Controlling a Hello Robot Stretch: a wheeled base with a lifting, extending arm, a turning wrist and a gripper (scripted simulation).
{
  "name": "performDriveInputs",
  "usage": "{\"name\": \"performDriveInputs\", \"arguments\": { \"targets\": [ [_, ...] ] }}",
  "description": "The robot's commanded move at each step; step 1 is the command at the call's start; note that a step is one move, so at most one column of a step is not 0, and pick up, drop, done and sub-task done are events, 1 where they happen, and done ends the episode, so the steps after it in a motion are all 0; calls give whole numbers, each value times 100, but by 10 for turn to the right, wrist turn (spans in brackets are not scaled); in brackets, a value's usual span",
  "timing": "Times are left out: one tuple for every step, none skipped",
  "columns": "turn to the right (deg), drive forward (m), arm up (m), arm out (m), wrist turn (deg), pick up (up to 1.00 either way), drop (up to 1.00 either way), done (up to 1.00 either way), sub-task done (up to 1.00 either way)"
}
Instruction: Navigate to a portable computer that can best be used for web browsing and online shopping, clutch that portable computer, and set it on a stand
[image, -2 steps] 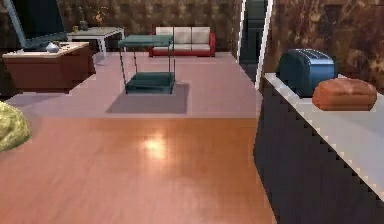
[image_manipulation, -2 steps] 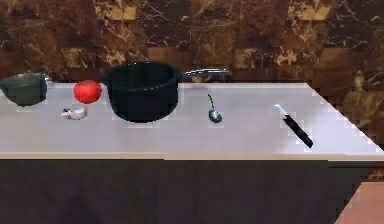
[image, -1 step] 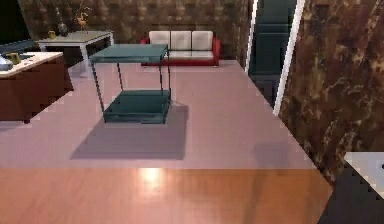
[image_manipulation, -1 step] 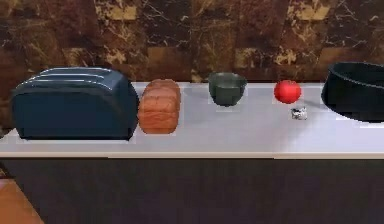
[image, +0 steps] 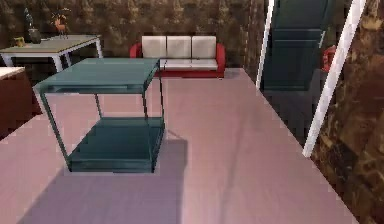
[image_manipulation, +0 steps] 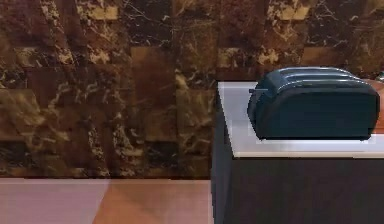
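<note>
Bearing from gripper to portable computer cannot be told; gripper state likewise cannot be told. Teal two-tier stand (image: 105, 76) seen ahead, toward forward view's left. White worktop (image: 65, 43) set beyond it; small dark items on top, too small to be named. Toaster-like appliance (image_manipulation: 312, 102) carried on dark-fronted worktop (image_manipulation: 240, 135) at arm side view's right. Search judged needed before any reach.

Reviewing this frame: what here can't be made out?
Forward view: items on the grey table are too small to name.
Forward view: brown furniture is cut by the left edge.
Arm side view: the dark rounded appliance and its counter run past the right edge.
</note>
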Motion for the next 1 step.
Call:
{"name": "performDriveInputs", "arguments": {
  "targets": [
    [150, 0, 0, 0, 0, 0, 0, 0, 0]
  ]
}}
